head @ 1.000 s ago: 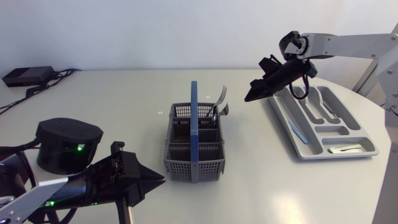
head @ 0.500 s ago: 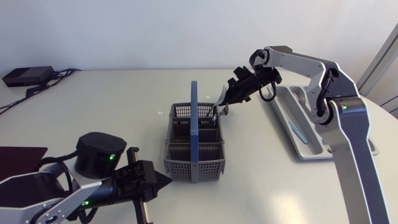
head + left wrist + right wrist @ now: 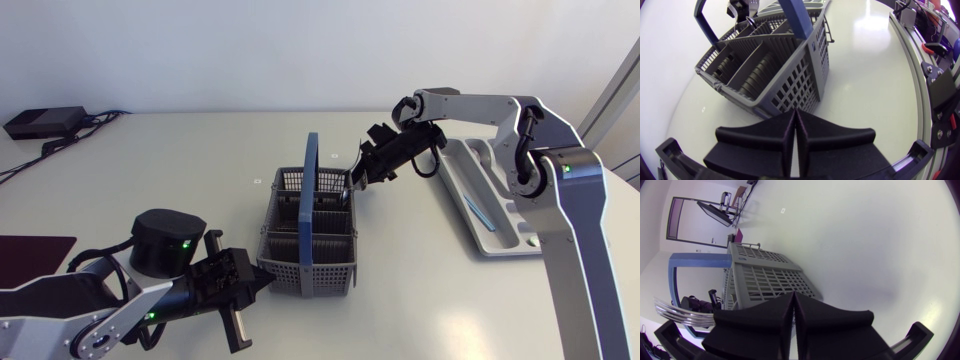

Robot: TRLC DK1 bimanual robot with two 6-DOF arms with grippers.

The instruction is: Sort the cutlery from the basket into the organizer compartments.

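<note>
Basket (image 3: 310, 240) at mid-table, with at least two pieces of cutlery standing in its far right corner; the organizer (image 3: 488, 245) lies well apart to my right. My right gripper (image 3: 360, 172) sits at that corner, fingers pressed together with nothing between them, the cutlery beside them rather than held. My left gripper (image 3: 255, 283), likewise clenched and empty, points at the basket's near corner, just beside it; I cannot tell whether they touch. Risks, as I judge them: closed fingers would knock the cutlery over rather than grip it, and either wedge could shove or tip the basket. Surface: pale, smooth table (image 3: 180, 170), a black box (image 3: 45, 122) with cables at its far left corner.
</note>
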